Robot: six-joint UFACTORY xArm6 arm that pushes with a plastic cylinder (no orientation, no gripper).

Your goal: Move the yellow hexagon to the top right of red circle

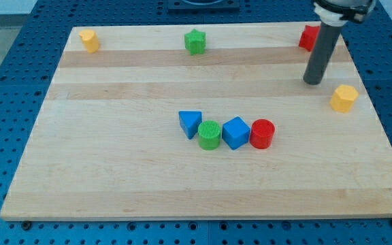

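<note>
My tip (pixel 313 81) (a bare rod, no claw to open or close) sits just up-left of the yellow hexagon (pixel 344 98), which lies well right of the red circle (pixel 262 133). I'd swing round its right side and nudge it left gently.

Eight blocks — two yellow (pixel 89 40) (pixel 344 98), two green (pixel 194 41) (pixel 209 135), two blue (pixel 190 123) (pixel 235 133), two red (pixel 262 133) (pixel 308 37).
</note>
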